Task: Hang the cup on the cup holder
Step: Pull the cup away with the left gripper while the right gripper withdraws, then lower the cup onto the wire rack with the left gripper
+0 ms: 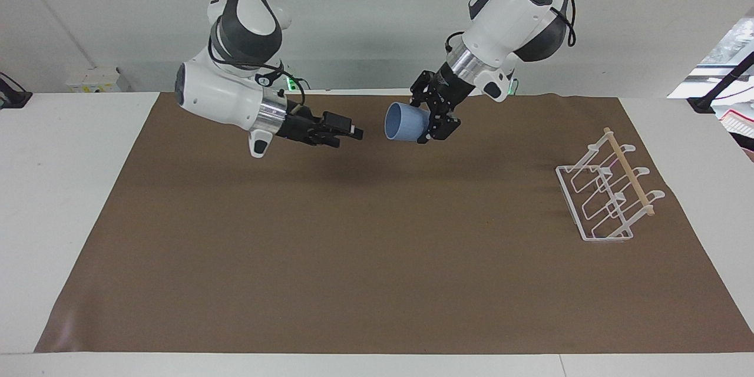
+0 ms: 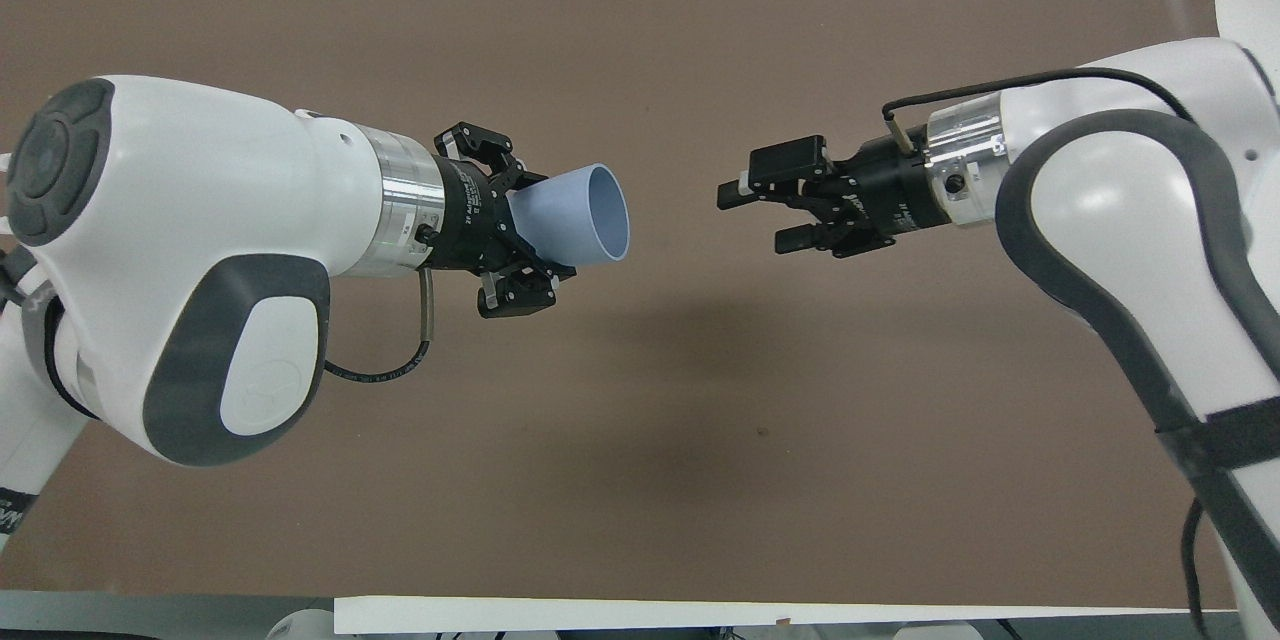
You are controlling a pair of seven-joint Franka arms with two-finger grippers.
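The light-blue cup (image 1: 403,122) is held on its side in the air over the middle of the brown mat, its open rim turned toward the right arm. My left gripper (image 1: 433,118) is shut on the cup's base end; in the overhead view the left gripper (image 2: 520,220) holds the cup (image 2: 590,220) the same way. My right gripper (image 1: 347,134) is open and empty, a short way from the cup's rim, and also shows in the overhead view (image 2: 755,217). The white wire cup holder (image 1: 607,197) with its wooden rod stands at the left arm's end of the table.
A brown mat (image 1: 353,247) covers most of the white table (image 1: 70,188). A small box (image 1: 97,79) sits at the table edge near the right arm's base. In the overhead view the left arm covers the cup holder.
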